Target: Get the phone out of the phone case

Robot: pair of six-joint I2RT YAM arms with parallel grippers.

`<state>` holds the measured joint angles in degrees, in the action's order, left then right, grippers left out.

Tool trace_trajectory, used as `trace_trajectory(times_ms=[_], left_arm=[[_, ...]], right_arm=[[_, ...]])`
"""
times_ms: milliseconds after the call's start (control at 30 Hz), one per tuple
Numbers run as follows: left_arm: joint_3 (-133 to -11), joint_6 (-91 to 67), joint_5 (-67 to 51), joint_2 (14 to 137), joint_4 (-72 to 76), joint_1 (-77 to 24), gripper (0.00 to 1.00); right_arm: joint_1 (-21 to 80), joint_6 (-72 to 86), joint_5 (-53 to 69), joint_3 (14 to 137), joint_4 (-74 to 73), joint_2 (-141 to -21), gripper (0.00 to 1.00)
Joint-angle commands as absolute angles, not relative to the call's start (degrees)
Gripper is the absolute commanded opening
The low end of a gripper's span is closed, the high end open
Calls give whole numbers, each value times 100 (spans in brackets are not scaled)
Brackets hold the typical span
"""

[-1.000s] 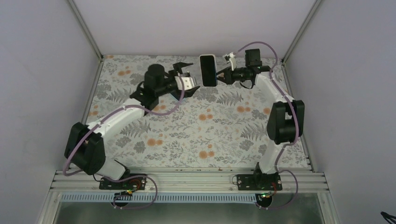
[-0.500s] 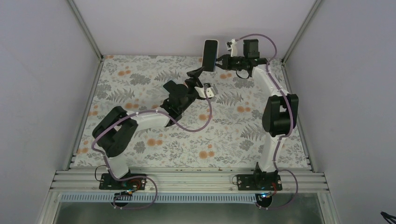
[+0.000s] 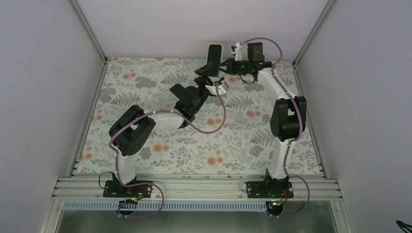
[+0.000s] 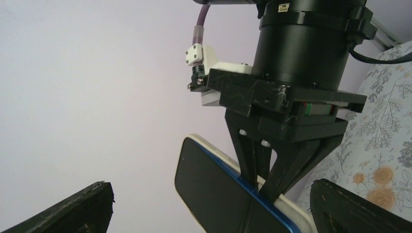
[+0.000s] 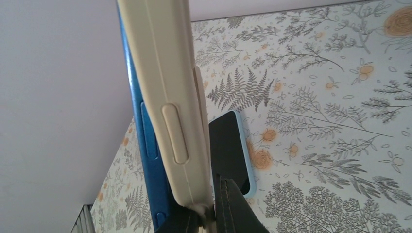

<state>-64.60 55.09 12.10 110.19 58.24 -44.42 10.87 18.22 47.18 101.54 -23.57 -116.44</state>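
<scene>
Table (image 3: 160, 145): floral cloth, well below both grippers.
Left gripper (image 3: 206, 75): jaws spread wide and holding nothing. It sits just above and beside the right gripper, pointing at what that one holds. In the left wrist view its two fingers (image 4: 73, 213) flank the phone without touching it.
Right gripper (image 3: 221, 66): closed tight on one long side of the phone case, holding it up off the table near the back wall.
Phone case (image 5: 170, 97): cream, pinched between the right fingers and rising upright from them.
Phone (image 4: 209, 189): dark screen and blue rim, seated in the case, screen turned towards the left gripper.
</scene>
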Motion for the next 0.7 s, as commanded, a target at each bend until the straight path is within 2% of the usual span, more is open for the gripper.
trace_trajectory(times_ms=[0, 667], left_arm=[[-6667, 5598, 1333, 11267, 6081, -4423, 100], [-6702, 5401, 1239, 11244, 5857, -4003, 99]], right_arm=[[1203, 1935, 4911, 10244, -1975, -11380, 4], [1250, 1984, 4900, 10149, -1836, -11205, 4]])
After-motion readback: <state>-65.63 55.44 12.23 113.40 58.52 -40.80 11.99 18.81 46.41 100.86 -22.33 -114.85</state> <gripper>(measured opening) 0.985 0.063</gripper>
